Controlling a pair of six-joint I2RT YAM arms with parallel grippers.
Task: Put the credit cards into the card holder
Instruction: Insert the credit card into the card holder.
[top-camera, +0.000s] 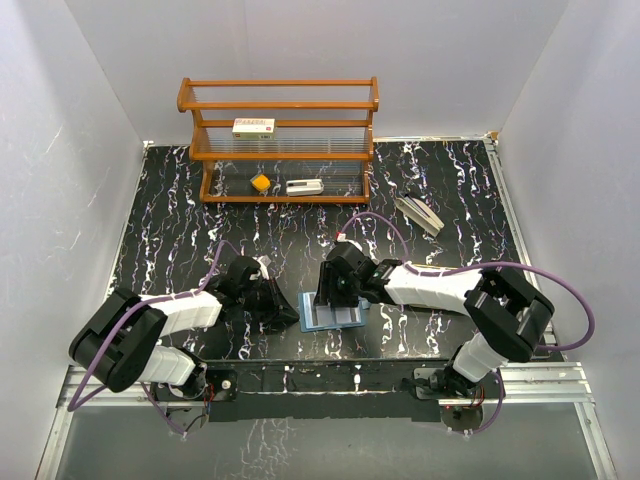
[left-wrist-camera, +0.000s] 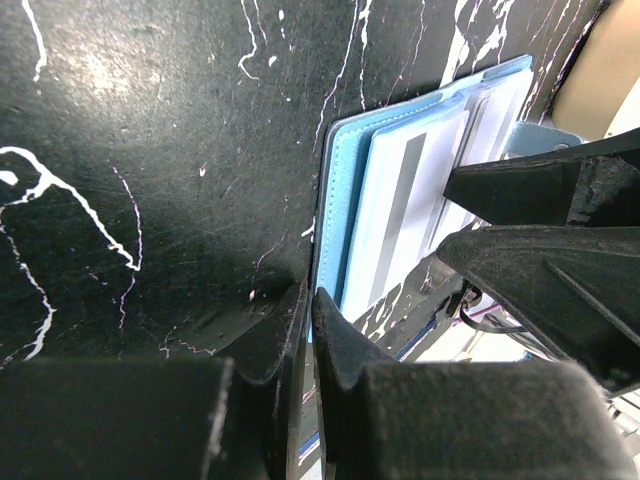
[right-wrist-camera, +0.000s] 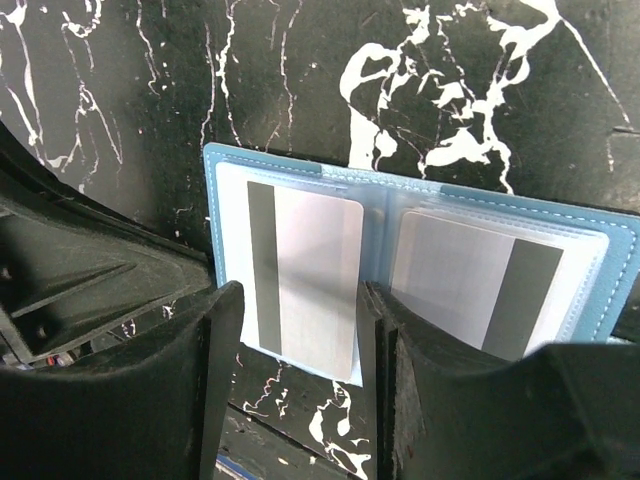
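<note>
While low, right tool (right-wrist-camera: 300, 300) over holder (right-wrist-camera: 382, 215)

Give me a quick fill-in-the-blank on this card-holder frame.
1. The card holder is ___, not folded shut.
2. Each credit card in it shows a dark ___.
3. The jaws of the left gripper are ___.
4. The white box sits on the wooden ___ at the back.
Missing: open; stripe; shut; shelf.
</note>
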